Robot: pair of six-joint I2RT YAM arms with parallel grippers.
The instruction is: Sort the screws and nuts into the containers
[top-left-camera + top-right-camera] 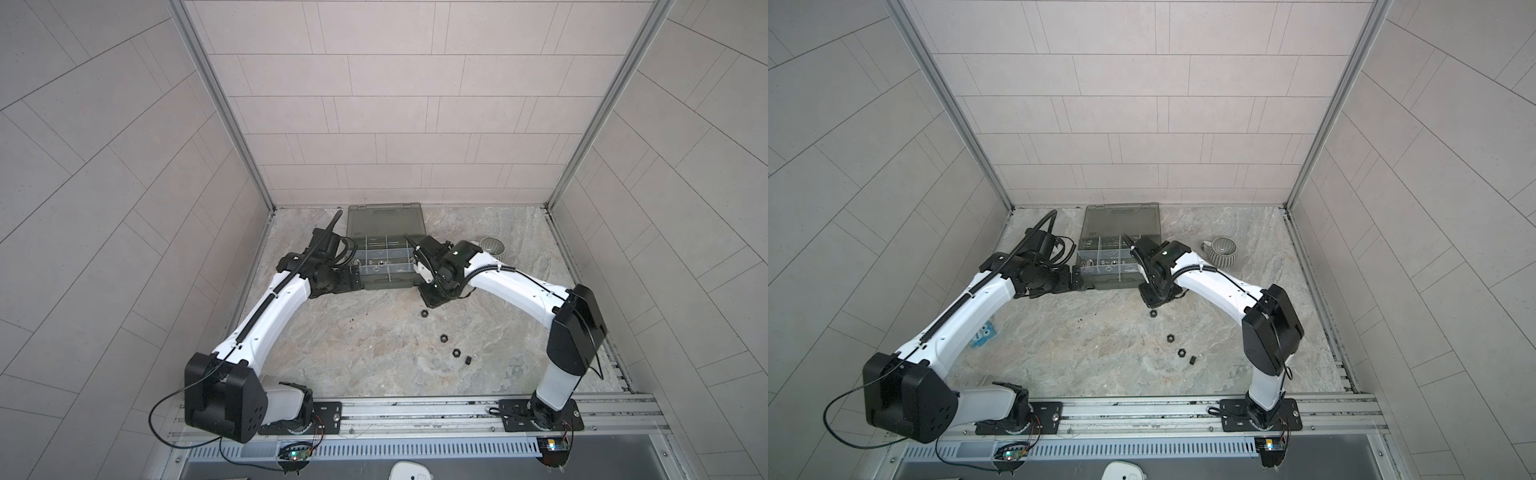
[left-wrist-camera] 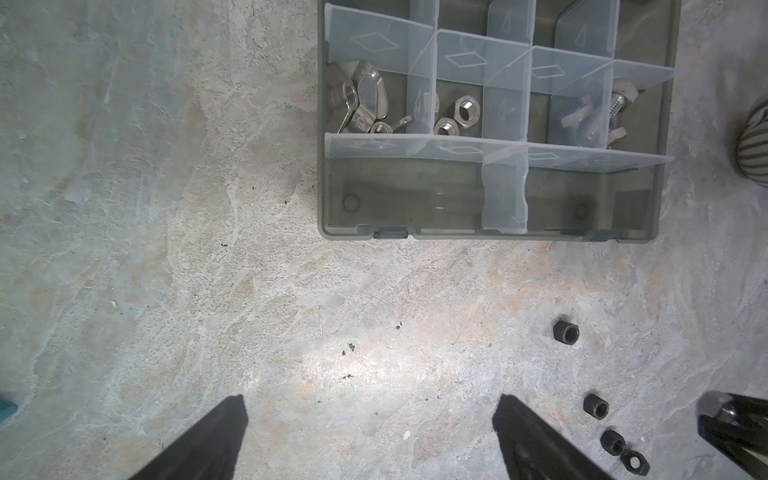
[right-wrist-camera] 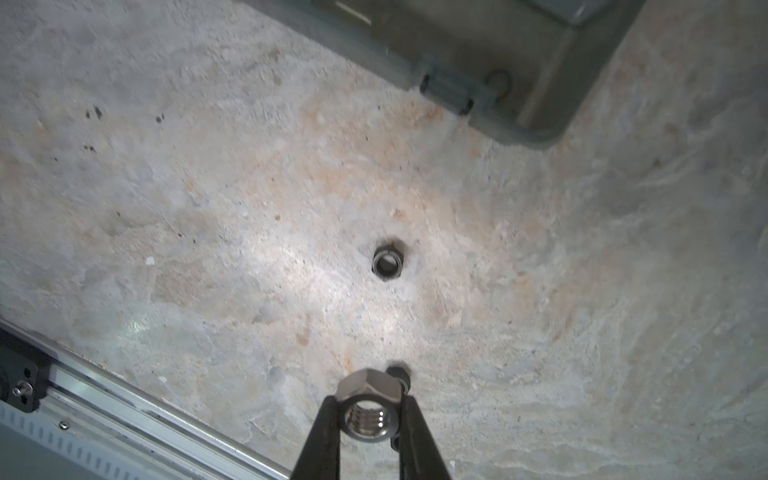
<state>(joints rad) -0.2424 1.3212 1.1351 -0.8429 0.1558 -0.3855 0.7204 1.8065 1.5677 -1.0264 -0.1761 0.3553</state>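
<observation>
The right jaws pinch a silver hex nut (image 3: 368, 409) over the tabletop (image 3: 208, 208), just off the near right corner of the organizer case (image 1: 386, 284); the left jaws stand spread.

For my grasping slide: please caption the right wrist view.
Right gripper shut on a silver nut; a dark nut lies on the table near the case.

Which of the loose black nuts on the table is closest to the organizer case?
The lone black nut next to the right gripper; the other three lie strung out farther from the organizer case.
</observation>
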